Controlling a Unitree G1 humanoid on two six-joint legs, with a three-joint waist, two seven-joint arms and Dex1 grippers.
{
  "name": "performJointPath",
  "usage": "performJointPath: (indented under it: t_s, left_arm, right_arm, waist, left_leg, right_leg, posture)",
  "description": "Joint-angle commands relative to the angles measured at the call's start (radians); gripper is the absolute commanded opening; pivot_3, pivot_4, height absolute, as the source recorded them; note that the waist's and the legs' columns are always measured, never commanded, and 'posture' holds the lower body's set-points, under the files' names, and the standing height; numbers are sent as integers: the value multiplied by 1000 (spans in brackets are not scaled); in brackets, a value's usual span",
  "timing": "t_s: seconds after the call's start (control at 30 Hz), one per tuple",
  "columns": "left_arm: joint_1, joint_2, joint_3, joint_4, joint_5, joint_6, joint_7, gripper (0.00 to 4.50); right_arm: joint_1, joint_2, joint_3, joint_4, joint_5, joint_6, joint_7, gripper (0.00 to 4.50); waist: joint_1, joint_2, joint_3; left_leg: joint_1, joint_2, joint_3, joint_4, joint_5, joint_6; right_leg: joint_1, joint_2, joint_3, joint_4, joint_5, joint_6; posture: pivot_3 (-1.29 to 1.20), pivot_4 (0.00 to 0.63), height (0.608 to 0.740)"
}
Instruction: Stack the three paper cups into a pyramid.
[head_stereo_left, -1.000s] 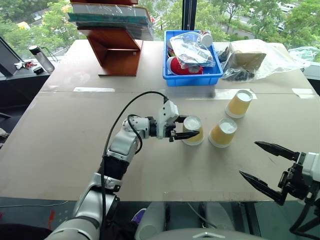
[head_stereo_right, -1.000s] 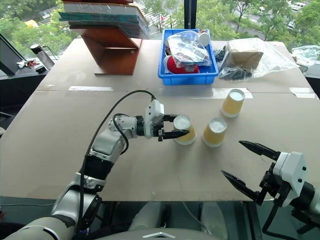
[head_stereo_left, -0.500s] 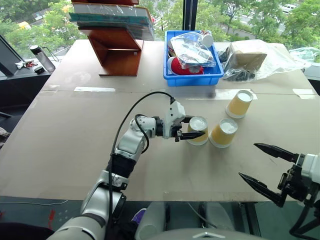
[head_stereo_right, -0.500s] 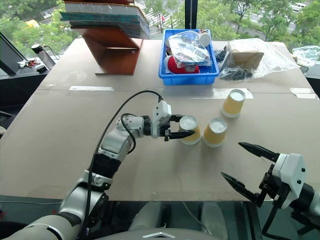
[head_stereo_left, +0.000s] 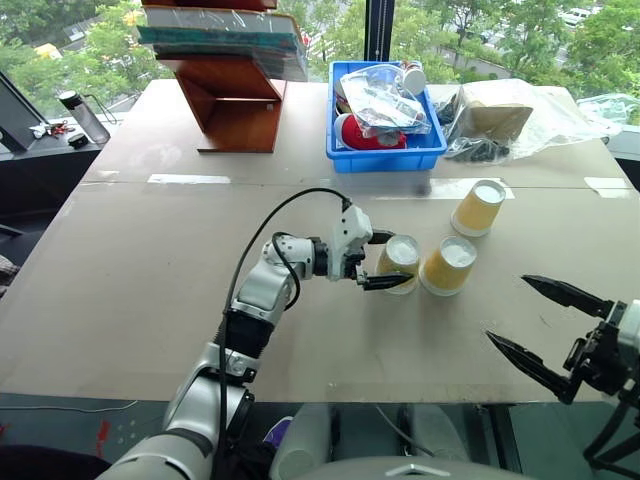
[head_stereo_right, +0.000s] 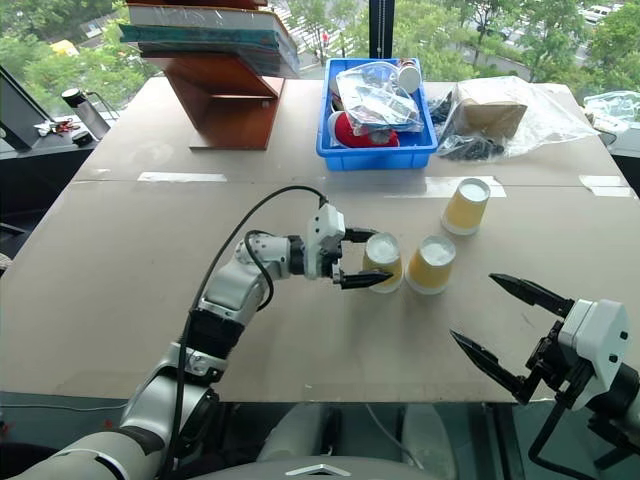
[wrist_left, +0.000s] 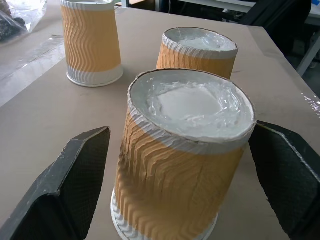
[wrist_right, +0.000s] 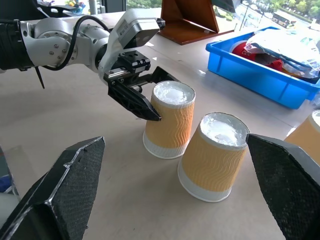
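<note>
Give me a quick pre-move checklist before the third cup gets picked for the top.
1. Left tool open, fingers off the left base cup: ok.
2. Both base cups upside down on the table: ok.
3. Left base cup beside right base cup, close enough to carry one: ok, though touching or not, cannot tell.
4. Third cup upside down, standing alone: ok.
5. Right tool open, empty: ok.

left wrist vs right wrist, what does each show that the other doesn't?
Left wrist: the left gripper from behind, jaws open on both sides of the nearest cup with gaps, and the far cup whole. Right wrist: the left gripper from outside, the blue bin, the wooden stand, and the right gripper open. Both: the nearest cup and the middle cup upside down, close together on the table.
</note>
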Motion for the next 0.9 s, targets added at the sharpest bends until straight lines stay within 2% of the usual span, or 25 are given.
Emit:
performJointPath:
  t_s: [0.03, 0.13, 0.23, 0.37, 0.6, 0.8, 0.9]
  left_arm:
    - [9, 2, 6, -78, -23, 9, 2, 4459]
    - [40, 26, 30, -150, -44, 53, 13, 4459]
    - [101, 96, 56, -255, -83, 121, -3, 4459]
    - [234, 202, 130, -434, -175, 230, 11, 4459]
    - [377, 305, 251, -575, -314, 285, -1, 4459]
    - [445, 374, 326, -638, -401, 284, -36, 4459]
    - [473, 402, 365, -665, -439, 285, -41, 4459]
  right_arm:
    - [1, -6, -45, -1, 20, -14, 11, 4500]
    - [-2, -13, -61, 13, 20, -11, 16, 4500]
    - [-43, -34, -60, 37, 15, 28, -24, 4500]
    - [-203, -61, 21, 91, -65, 79, -141, 4500]
    - [-518, -153, 176, 321, -135, 316, -274, 4500]
    - [-759, -137, 323, 511, -231, 356, -292, 4500]
    - [-868, -99, 377, 614, -302, 358, -353, 4500]
  waist:
    - [0, 0, 0]
    - [-1, 0, 0]
    - [-7, 0, 0]
    - [-20, 1, 0]
    - [10, 0, 0]
    - [-5, 0, 0]
    - [-7, 0, 0]
  left_leg:
    - [0, 0, 0, 0, 0, 0]
    - [0, 0, 0, 0, 0, 0]
    - [0, 1, 0, 0, 0, 0]
    - [2, 3, 1, 0, 0, 0]
    - [0, 1, 0, 1, 0, 0]
    - [-1, 1, 0, 1, 0, 0]
    - [-1, 2, 0, 0, 0, 0]
  right_leg:
    - [0, 0, 0, 0, 0, 0]
    - [0, 0, 0, 0, 0, 0]
    - [0, 0, 0, 0, 0, 0]
    - [-1, 0, 3, 2, 0, 0]
    - [-1, -1, 2, 2, 0, 0]
    - [-2, -1, 1, 1, 0, 0]
    - [-2, -1, 1, 2, 0, 0]
  posture:
    - [0, 150, 740]
    - [0, 150, 740]
    - [0, 150, 740]
    - [0, 150, 740]
    - [0, 150, 740]
    - [0, 150, 740]
    - [0, 150, 740]
